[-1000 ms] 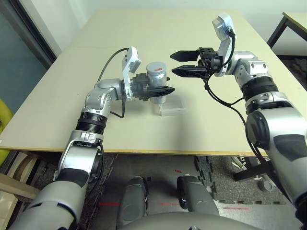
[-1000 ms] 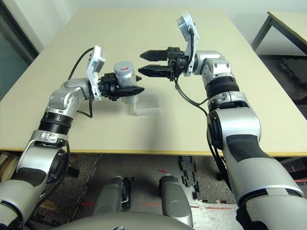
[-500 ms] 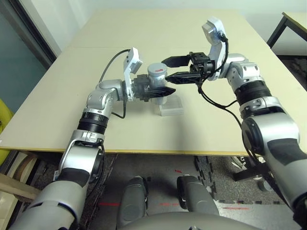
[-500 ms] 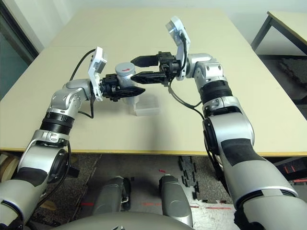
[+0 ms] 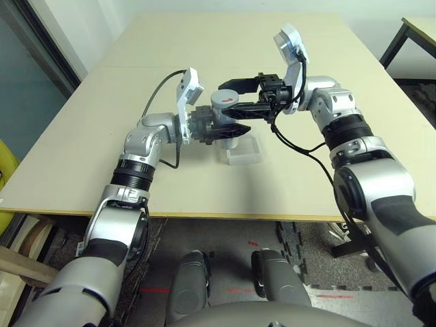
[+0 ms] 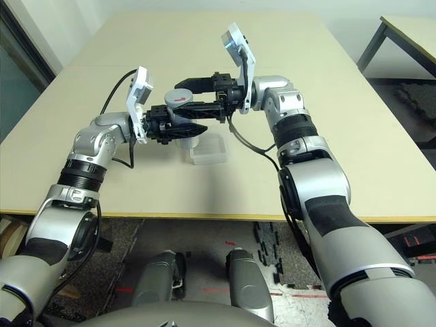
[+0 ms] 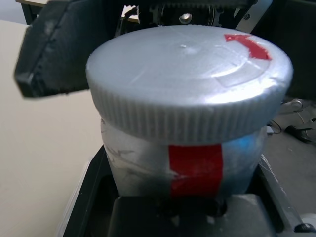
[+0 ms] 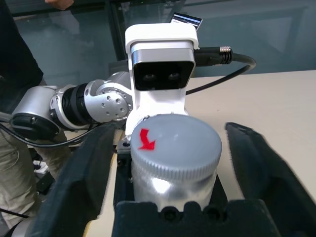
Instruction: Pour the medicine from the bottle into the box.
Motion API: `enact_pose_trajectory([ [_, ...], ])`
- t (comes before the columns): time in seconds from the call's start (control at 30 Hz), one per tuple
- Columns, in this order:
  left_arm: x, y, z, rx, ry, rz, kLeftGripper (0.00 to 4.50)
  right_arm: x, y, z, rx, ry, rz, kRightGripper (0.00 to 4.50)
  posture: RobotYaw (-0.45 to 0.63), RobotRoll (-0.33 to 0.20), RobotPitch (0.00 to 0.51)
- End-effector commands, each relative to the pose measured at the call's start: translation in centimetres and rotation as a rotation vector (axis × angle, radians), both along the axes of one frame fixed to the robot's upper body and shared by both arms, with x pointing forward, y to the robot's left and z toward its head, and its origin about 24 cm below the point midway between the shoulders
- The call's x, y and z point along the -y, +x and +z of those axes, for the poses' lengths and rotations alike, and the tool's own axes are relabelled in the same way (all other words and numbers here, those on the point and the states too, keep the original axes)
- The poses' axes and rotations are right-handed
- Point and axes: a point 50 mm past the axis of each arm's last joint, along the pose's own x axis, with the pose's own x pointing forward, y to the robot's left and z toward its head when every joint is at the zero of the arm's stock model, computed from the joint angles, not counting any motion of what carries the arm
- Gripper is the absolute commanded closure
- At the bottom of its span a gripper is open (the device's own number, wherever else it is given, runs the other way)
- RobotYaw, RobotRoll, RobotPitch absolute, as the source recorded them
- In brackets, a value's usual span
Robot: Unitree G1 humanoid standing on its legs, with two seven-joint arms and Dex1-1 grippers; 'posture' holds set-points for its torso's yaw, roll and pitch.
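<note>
My left gripper is shut on the body of the bottle, a silvery cylinder with red marks and a grey ribbed cap, held upright above the table. My right gripper is open, one black finger on each side of the cap. In the right wrist view the bottle sits between the fingers with a gap on both sides. The left wrist view has the cap and red label up close. The clear box lies on the table just right of the bottle and below it.
The beige table stretches far behind and to both sides; its front edge runs near my body. A second table stands at the back right. A person in dark clothes appears behind the left arm in the right wrist view.
My right gripper has moved left toward the bottle and now straddles its cap, still open. The left gripper and the bottle have stayed nearly still.
</note>
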Motion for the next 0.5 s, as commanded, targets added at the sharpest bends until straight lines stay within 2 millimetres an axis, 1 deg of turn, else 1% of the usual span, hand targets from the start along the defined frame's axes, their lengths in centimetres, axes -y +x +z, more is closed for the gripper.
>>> enact_pose_trajectory([
  [0.03, 0.3, -0.2, 0.3, 0.017, 0.01, -0.017, 1.84, -0.1, 0.1, 0.5, 0.015, 0.007, -0.009, 1.24, -0.16, 0.0, 0.071],
  [0.1, 0.3, -0.2, 0.2, 0.016, 0.011, -0.017, 1.84, 0.0, 0.1, 0.7, -0.002, 0.032, -0.009, 1.89, -0.16, 0.0, 0.072],
  [0.2, 0.3, -0.2, 0.1, 0.013, 0.013, -0.016, 1.84, 0.1, 0.1, 1.0, -0.041, 0.081, -0.007, 1.91, -0.17, 0.0, 0.072],
  [0.27, 0.3, -0.2, 0.0, 0.01, 0.016, -0.015, 1.84, 0.3, 0.1, 1.5, -0.095, 0.151, -0.004, 1.91, -0.17, 0.0, 0.074],
  [0.4, 0.2, -0.2, -0.1, 0.007, 0.017, -0.011, 1.84, 1.2, 0.2, 2.7, -0.202, 0.305, -0.016, 1.91, -0.16, 0.0, 0.074],
  [0.5, 0.2, -0.2, -0.1, 0.005, 0.016, -0.007, 1.84, 2.0, 0.3, 3.0, -0.245, 0.364, -0.058, 1.91, -0.16, 0.0, 0.074],
])
